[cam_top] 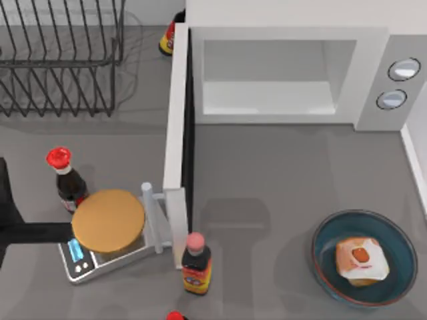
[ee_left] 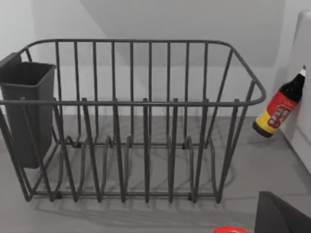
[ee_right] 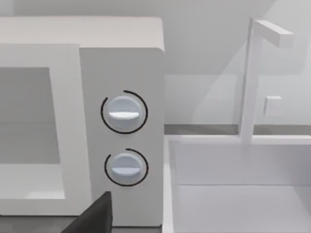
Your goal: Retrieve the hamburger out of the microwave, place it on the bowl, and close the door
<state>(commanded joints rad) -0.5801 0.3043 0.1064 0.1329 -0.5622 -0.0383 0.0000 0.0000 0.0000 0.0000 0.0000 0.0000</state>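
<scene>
the hamburger (cam_top: 361,259) sits inside the dark blue bowl (cam_top: 327,243) at the near right of the table, resting about midway between the bowl's left and right sides, so the carrying part of my job looks done. the microwave (cam_top: 373,73) stands at the back with its grey cavity bare, and its door (cam_top: 176,120) is swung fully out toward the front, edge-on from above, with the white bar handle (cam_top: 155,217) poking to the left near the door's free end. that leaves the closing as the step in hand, by my reckoning. my left arm reaches in from the left edge of the table, a dark bar passing under the tan-orange disc (cam_top: 108,220) on the kitchen scale (cam_top: 83,263), just left of the handle; its wrist camera looks across at the wire dish rack (ee_left: 146,121) and a soy sauce bottle (ee_left: 281,108) leaning by the microwave's side, and i cannot tell how its jaws stand. my right wrist camera faces the two round buttons (ee_right: 124,112) on the microwave front, and i cannot tell its jaws' state either. a red-capped bottle (cam_top: 67,177) and a pink-capped bottle (cam_top: 196,263) stand close to the door's swing path, so pushing it shut from the left calls for care.
</scene>
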